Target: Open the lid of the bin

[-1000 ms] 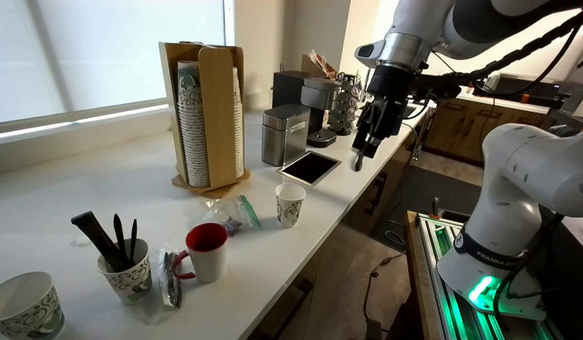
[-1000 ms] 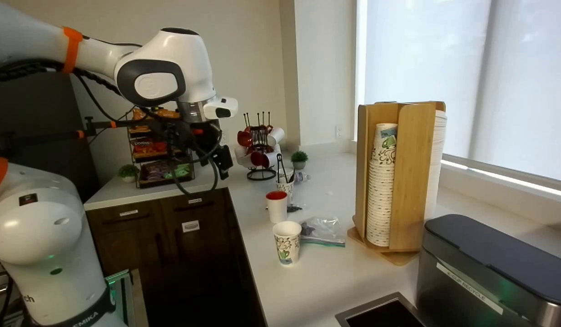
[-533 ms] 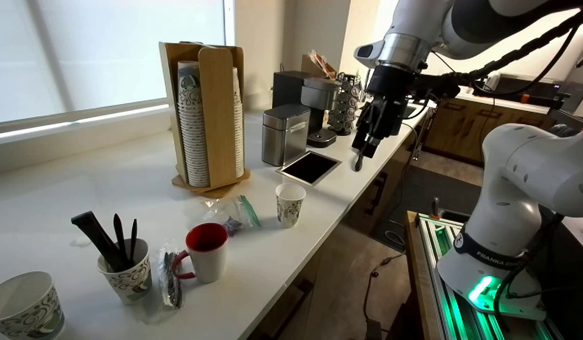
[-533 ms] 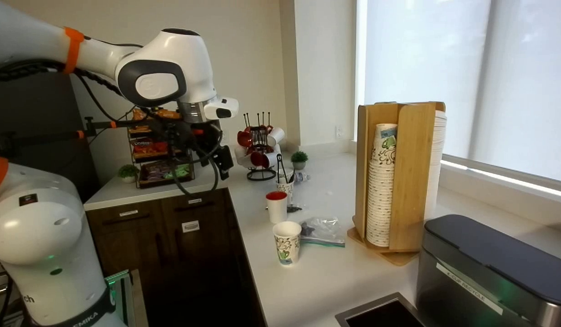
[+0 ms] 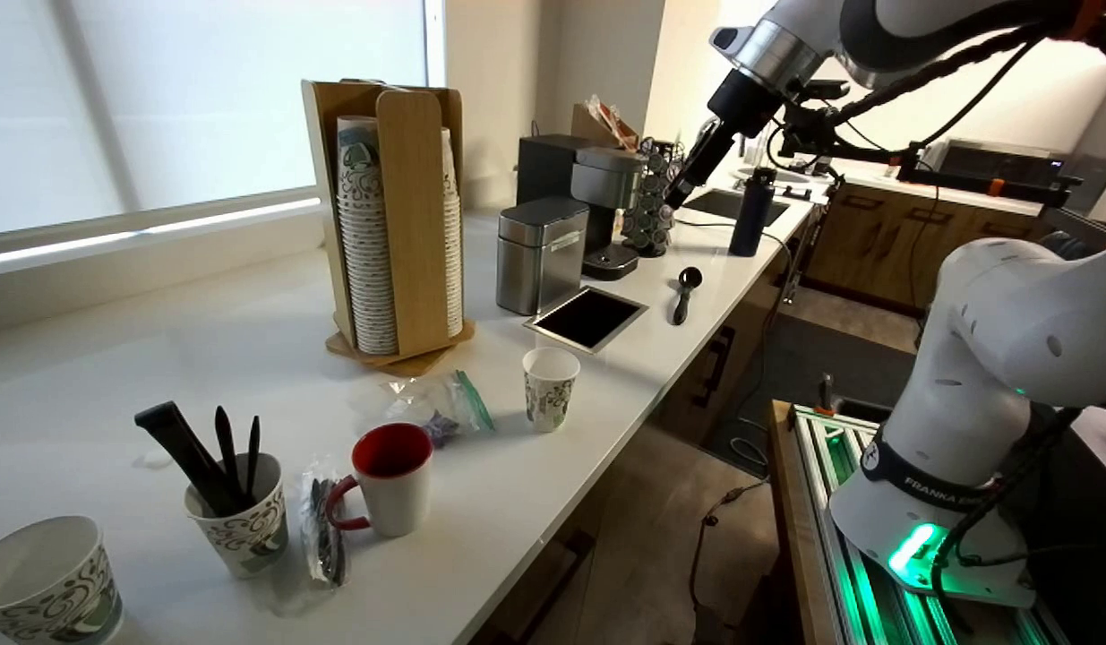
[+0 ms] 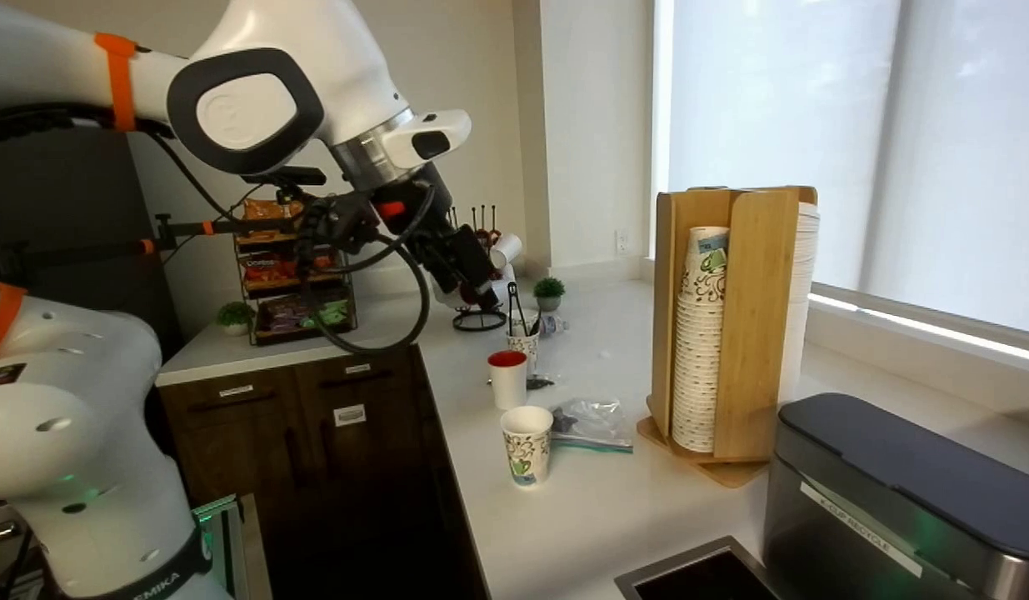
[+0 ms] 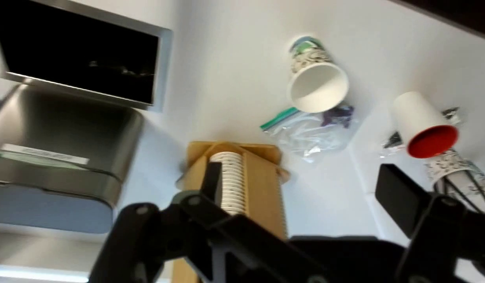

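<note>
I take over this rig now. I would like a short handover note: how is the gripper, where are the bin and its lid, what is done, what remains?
Gripper: open, holding nothing, in the air, apart from the bin.
Bin: upright on the counter, beside the dark framed opening, between the wooden cup holder and the coffee maker.
Lid: flat on the bin, closed.
Done: nothing visible; the lid is not opened yet.
Left: bring the gripper to the bin and raise the lid. Its edge above the label is perhaps the lifting place; I cannot be sure.
</note>
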You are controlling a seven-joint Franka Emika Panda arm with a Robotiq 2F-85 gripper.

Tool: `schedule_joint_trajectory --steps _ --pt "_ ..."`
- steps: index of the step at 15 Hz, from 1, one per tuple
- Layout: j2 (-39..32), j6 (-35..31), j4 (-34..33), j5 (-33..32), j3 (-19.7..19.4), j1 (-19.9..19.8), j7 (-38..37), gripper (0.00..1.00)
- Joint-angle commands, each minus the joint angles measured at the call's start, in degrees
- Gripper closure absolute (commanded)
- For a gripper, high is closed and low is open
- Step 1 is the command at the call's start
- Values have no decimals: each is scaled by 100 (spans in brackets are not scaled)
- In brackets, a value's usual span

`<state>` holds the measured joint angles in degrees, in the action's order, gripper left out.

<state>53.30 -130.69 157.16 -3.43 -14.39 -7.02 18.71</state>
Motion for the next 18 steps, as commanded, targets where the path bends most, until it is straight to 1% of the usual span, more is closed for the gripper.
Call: schedule_joint_trajectory --steps 1,4,5,6,7,9,12,13,15,17,18 --pt "-174 -269 5 -883 -512 -731 581 0" --pt "-506 -262 5 -1767 -941 -1231 1227 0" --pt "-672 -343 9 -2066 -1037 -1375 1351 0" --pt "-843 -531 15 -2342 -1065 -1566 1266 0" --pt "-425 -219 19 -1921 -1032 -1296 1157 0" --pt "-660 -391 24 -2168 -1087 -1508 1220 0" --pt "-798 -443 17 -2209 -1060 -1530 1221 0" --pt "-838 -605 17 -2237 -1063 -1498 1219 0" --pt "-1115 -1335 22 -2664 -1091 -1570 1377 0" --pt "-1500 -1826 -143 -3039 -1129 -1587 1731 0" --pt "-1775 -2022 -267 -3154 -1038 -1548 1773 0"
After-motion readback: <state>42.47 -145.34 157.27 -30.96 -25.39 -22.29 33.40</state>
